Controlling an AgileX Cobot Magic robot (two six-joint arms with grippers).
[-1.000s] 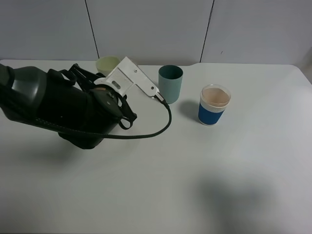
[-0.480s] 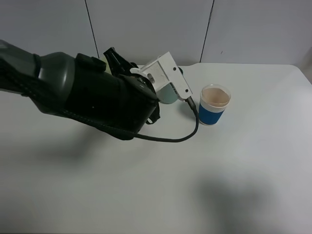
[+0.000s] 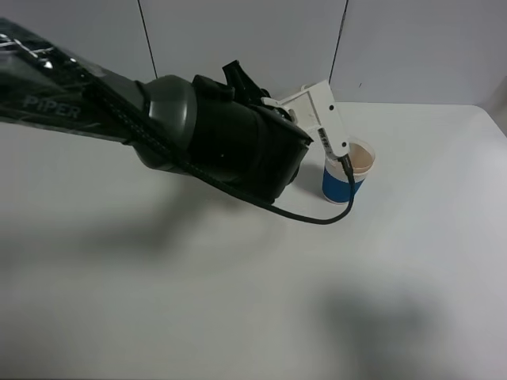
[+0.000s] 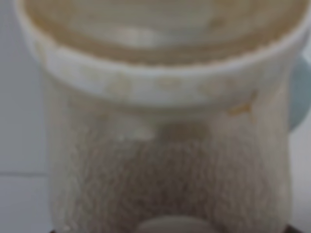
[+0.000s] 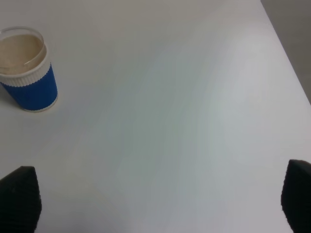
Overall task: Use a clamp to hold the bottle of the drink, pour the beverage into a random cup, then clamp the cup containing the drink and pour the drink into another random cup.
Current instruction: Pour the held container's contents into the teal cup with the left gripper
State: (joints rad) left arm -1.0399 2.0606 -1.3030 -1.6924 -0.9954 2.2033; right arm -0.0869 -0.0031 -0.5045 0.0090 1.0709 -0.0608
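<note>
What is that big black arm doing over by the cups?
The left arm stretches across the white table, its end next to the blue-sleeved cup, which seems to hold a light brown drink. Its wrist camera is filled by a blurred pale cup right up close; the jaws grip it. The right gripper hangs above the table, jaws wide open, holding nothing.
</note>
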